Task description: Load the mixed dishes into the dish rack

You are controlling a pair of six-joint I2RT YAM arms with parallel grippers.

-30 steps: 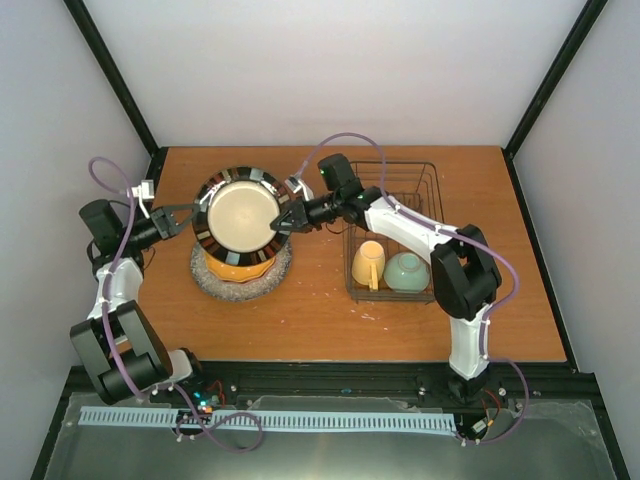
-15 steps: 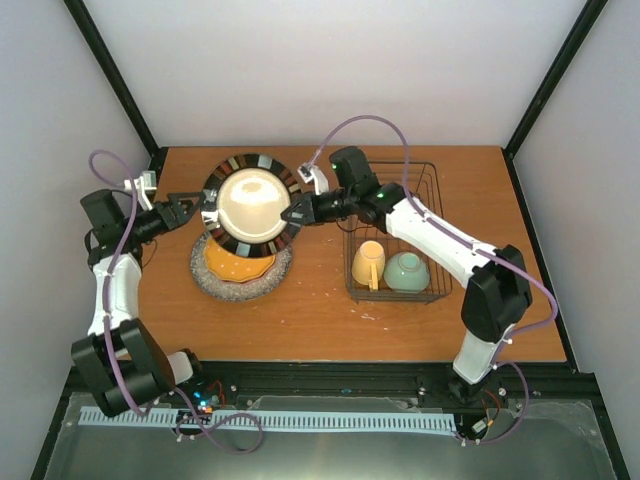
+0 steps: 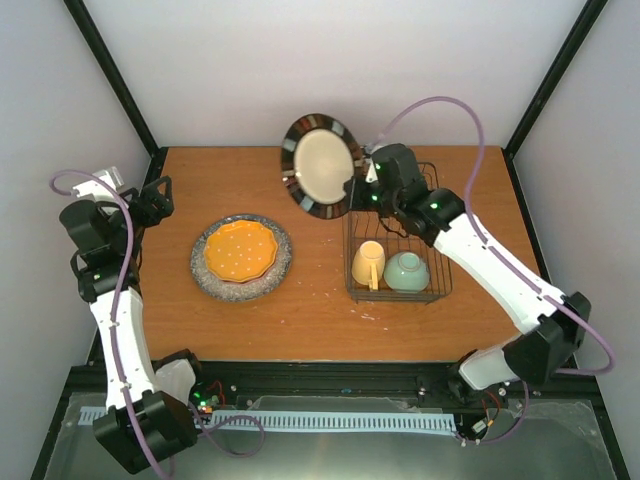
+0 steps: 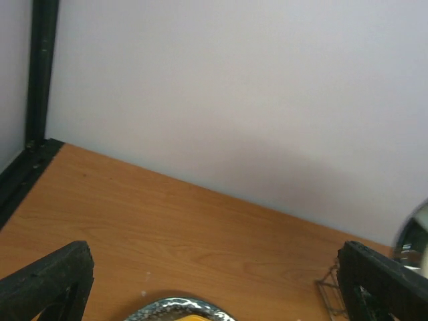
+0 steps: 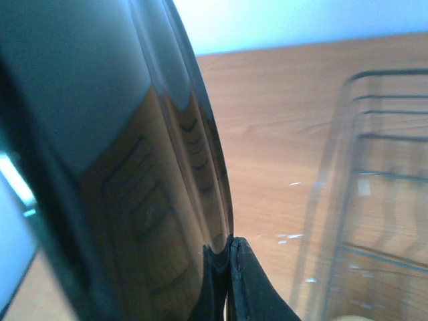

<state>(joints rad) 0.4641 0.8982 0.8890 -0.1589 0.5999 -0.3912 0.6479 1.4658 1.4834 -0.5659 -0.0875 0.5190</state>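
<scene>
The right gripper (image 3: 352, 186) has its fingers pinched tight on the rim of the dark-rimmed plate (image 3: 321, 166) — in the right wrist view the fingertips (image 5: 244, 281) meet on the plate's glossy dark edge (image 5: 154, 194). The plate hangs tilted in the air over the back of the wooden table (image 3: 330, 320), its cream face toward the overhead camera, just left of the dish rack (image 3: 430, 180) and above its far-left corner. The rack sits on the right half of the table, directly beneath the right arm, with a yellow mug (image 3: 368, 264) and a pale green bowl (image 3: 407, 271) side by side in its near end.

The left gripper (image 3: 152, 203) is spread wide and holds nothing — both its fingers (image 4: 47, 284) frame bare table in its wrist view. It hovers at the table's left edge, well apart from the rack. Between the two arms lies an orange scalloped plate (image 3: 239, 249) resting on a grey speckled plate (image 3: 205, 282).
</scene>
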